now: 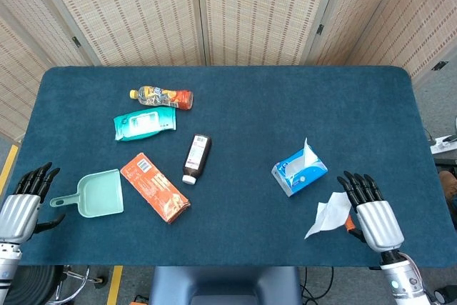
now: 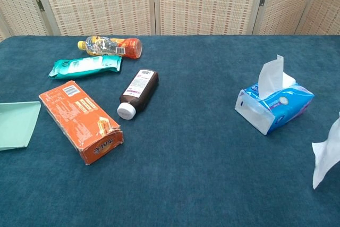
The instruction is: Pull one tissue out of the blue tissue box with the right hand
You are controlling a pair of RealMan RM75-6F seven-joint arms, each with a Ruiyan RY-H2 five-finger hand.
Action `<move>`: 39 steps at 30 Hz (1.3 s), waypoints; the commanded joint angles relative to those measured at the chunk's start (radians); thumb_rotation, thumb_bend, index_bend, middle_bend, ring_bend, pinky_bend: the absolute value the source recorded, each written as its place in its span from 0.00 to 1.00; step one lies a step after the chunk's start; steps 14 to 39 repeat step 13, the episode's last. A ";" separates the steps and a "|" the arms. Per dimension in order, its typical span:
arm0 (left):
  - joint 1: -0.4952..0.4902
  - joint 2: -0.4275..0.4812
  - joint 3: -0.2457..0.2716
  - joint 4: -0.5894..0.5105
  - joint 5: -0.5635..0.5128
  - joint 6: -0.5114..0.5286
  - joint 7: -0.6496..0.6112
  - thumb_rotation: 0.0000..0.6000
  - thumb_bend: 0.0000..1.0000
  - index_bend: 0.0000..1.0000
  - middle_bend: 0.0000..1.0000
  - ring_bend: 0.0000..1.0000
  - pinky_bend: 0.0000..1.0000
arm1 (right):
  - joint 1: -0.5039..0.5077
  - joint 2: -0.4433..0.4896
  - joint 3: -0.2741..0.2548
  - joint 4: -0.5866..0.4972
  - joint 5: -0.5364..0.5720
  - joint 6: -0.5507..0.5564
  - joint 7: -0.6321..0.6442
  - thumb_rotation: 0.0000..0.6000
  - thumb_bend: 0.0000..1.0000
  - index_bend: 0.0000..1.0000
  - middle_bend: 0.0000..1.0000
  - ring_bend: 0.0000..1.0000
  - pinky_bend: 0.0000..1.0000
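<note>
The blue tissue box (image 1: 300, 171) lies at the right of the table, with a white sheet standing up from its slot (image 2: 271, 77). A loose white tissue (image 1: 329, 213) hangs crumpled just right of and nearer than the box (image 2: 276, 107). My right hand (image 1: 373, 210) holds it at its right edge by the thumb side, with the other fingers stretched forward. In the chest view only the hanging tissue (image 2: 325, 153) shows at the right border. My left hand (image 1: 23, 202) hovers at the table's front left corner, fingers apart, holding nothing.
On the left half lie an orange drink bottle (image 1: 162, 96), a teal wipes pack (image 1: 145, 123), a brown medicine bottle (image 1: 197, 158), an orange carton (image 1: 154, 186) and a green dustpan (image 1: 97, 193). The dustpan lies close to my left hand.
</note>
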 commanded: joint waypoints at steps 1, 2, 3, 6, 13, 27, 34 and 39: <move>-0.001 -0.001 0.000 0.001 0.000 -0.001 0.001 1.00 0.26 0.00 0.00 0.00 0.12 | 0.000 0.003 0.000 0.001 -0.002 0.000 0.002 1.00 0.10 0.00 0.00 0.00 0.00; -0.001 -0.001 0.001 0.001 -0.001 -0.003 0.002 1.00 0.26 0.00 0.00 0.00 0.12 | 0.000 0.003 0.001 0.001 0.000 -0.001 0.000 1.00 0.06 0.00 0.00 0.00 0.00; -0.001 -0.001 0.001 0.001 -0.001 -0.003 0.002 1.00 0.26 0.00 0.00 0.00 0.12 | 0.000 0.003 0.002 0.001 0.000 -0.001 0.000 1.00 0.04 0.00 0.00 0.00 0.00; -0.001 -0.001 0.001 0.000 0.000 -0.001 0.002 1.00 0.26 0.00 0.00 0.00 0.12 | 0.000 0.004 0.005 0.002 0.003 -0.003 -0.004 1.00 0.00 0.00 0.00 0.00 0.00; -0.001 -0.001 0.001 -0.001 0.000 -0.001 0.002 1.00 0.26 0.00 0.00 0.00 0.12 | -0.001 0.008 0.005 -0.006 0.011 -0.012 -0.024 1.00 0.00 0.00 0.00 0.00 0.00; -0.001 -0.001 0.001 -0.001 0.000 -0.001 0.002 1.00 0.26 0.00 0.00 0.00 0.12 | -0.001 0.008 0.005 -0.006 0.011 -0.012 -0.024 1.00 0.00 0.00 0.00 0.00 0.00; -0.001 -0.001 0.001 -0.001 0.000 -0.001 0.002 1.00 0.26 0.00 0.00 0.00 0.12 | -0.001 0.008 0.005 -0.006 0.011 -0.012 -0.024 1.00 0.00 0.00 0.00 0.00 0.00; -0.001 -0.001 0.001 -0.001 0.000 -0.001 0.002 1.00 0.26 0.00 0.00 0.00 0.12 | -0.001 0.008 0.005 -0.006 0.011 -0.012 -0.024 1.00 0.00 0.00 0.00 0.00 0.00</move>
